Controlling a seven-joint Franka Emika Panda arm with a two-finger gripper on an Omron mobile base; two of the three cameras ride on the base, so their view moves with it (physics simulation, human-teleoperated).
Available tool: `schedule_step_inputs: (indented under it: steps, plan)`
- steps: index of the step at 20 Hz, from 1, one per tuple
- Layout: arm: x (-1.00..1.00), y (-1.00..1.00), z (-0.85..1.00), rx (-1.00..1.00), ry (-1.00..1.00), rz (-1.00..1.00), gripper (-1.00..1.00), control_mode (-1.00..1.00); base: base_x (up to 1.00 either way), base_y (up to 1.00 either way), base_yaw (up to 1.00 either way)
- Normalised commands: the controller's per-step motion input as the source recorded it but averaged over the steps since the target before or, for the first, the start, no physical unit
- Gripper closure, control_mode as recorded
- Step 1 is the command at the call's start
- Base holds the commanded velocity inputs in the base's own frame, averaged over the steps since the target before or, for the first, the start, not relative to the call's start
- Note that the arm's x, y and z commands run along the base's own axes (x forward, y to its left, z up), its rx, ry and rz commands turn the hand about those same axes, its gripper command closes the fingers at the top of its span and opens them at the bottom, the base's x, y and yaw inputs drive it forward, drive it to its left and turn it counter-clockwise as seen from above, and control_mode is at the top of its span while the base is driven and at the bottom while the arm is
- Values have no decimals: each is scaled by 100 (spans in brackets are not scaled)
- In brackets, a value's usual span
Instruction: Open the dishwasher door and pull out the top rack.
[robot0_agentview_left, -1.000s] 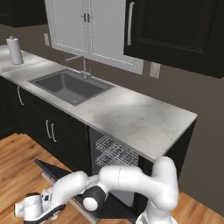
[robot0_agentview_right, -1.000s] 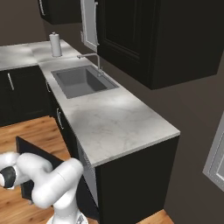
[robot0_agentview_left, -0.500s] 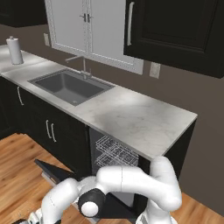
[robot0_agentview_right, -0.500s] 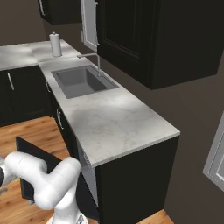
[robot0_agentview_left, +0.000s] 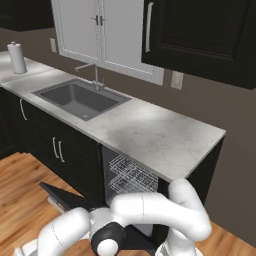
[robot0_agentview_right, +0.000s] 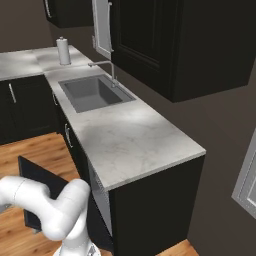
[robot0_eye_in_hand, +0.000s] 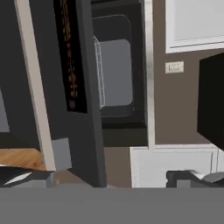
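Note:
The dishwasher door (robot0_agentview_left: 64, 195) hangs partly open, tilted outward, in front of the cabinet run; in the right base view the same black door (robot0_agentview_right: 42, 181) shows behind my arm. The top rack (robot0_agentview_left: 126, 168), a silver wire basket, sits inside the open cavity under the counter. The hand view is rolled: the door (robot0_eye_in_hand: 84, 87) is seen edge-on, with its pale bar handle (robot0_eye_in_hand: 33, 87) beside it and the wire rack (robot0_eye_in_hand: 99, 72) deep inside. My gripper (robot0_eye_in_hand: 107, 178) is open, low beside the door's outer edge, with nothing between its fingertips (robot0_eye_in_hand: 26, 176).
A marble counter (robot0_agentview_left: 150, 135) with a sink (robot0_agentview_left: 80, 98) and faucet runs above the dishwasher. A paper towel roll (robot0_agentview_left: 18, 57) stands at the far left. Black cabinet doors (robot0_agentview_left: 55, 150) flank the opening. Wooden floor (robot0_agentview_left: 20, 200) lies in front.
My arm has swung lower and to the left, carrying the hand down toward the floor side of the door. The door and rack have not moved.

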Motion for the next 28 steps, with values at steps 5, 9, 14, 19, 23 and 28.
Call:
schedule_step_inputs:
  steps: [5, 9, 14, 19, 23, 28]
  plan:
    - [-4, -18, 100, 0, 0, -2, -100, -100, 0, 0, 0]
    - [-5, -57, 100, 0, -1, 0, -100, -100, 0, 0, 0]
    - [-25, -79, 100, -1, -6, 4, -100, -100, 0, 0, 0]
    - [-36, -100, 100, 0, -2, 14, -100, -100, 0, 0, 0]
    - [-26, -99, 100, 1, 3, 17, -100, -100, 0, 0, 0]
    - [-8, -98, 43, 5, 11, 21, -100, -100, 0, 0, 0]
